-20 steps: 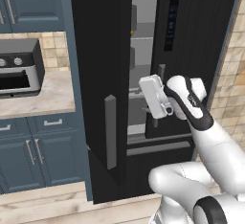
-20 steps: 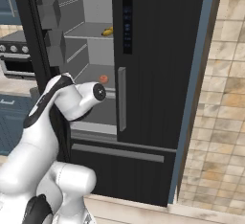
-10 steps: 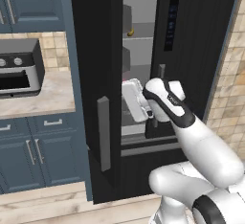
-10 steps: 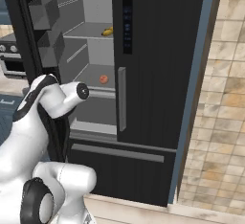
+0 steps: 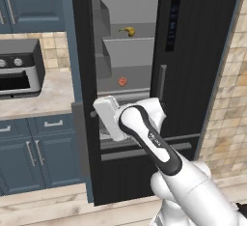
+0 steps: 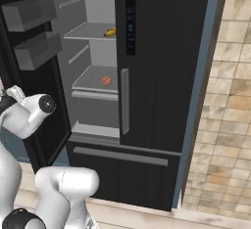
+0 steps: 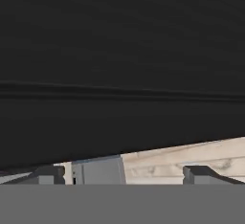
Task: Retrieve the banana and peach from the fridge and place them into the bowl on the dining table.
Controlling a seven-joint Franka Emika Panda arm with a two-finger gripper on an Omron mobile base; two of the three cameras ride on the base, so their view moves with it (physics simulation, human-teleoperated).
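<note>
— Up on the top shelf of the fridge (image 5: 202,51) lies the banana (image 5: 127,31). Where's the peach (image 5: 122,81)?
— One shelf down. Blue cupboards (image 5: 38,152) stand left, floor's wood. The gripper (image 7: 124,174) fingers are spread wide, holding nothing.

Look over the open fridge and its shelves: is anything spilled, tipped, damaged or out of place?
Nothing stands out. The banana lies on the upper shelf and the peach sits on the shelf below, both intact, inside the fridge with its left door swung open.

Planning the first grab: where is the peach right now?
The peach sits on the fridge's lower open shelf, one shelf below the banana, left of the closed right door's handle.
</note>
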